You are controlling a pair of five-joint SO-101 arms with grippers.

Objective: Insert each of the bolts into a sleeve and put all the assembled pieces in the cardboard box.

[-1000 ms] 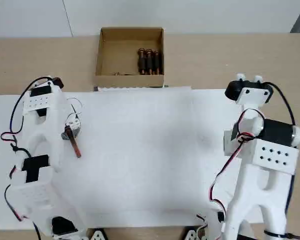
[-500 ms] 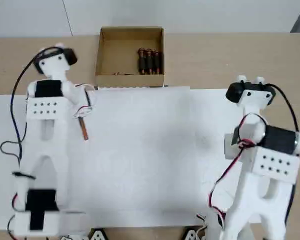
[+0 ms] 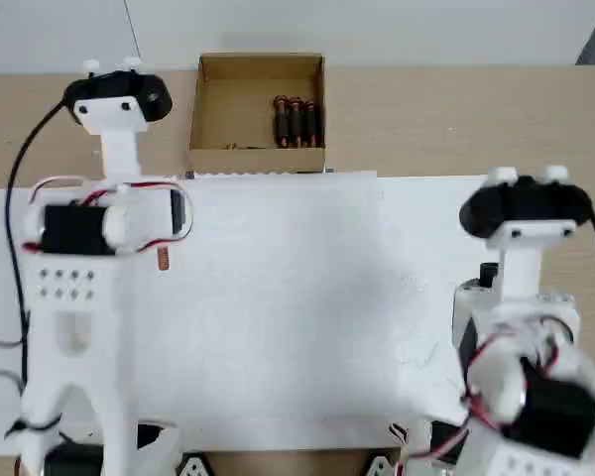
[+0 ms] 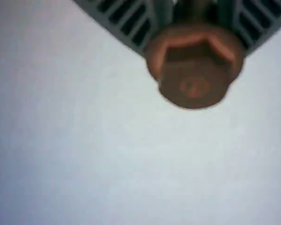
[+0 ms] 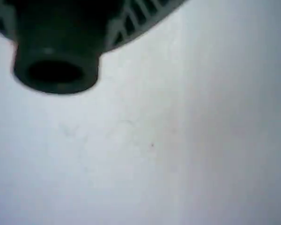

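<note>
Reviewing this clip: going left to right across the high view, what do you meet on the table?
Left arm holding a bolt → cardboard box → right arm holding a sleeve.

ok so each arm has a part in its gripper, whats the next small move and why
Probably bring the arms together over the white sheet and line the parts up. The left gripper holds a copper bolt, the right gripper a black sleeve with its bore open, and they sit at opposite sides of the sheet, unjoined.
</note>
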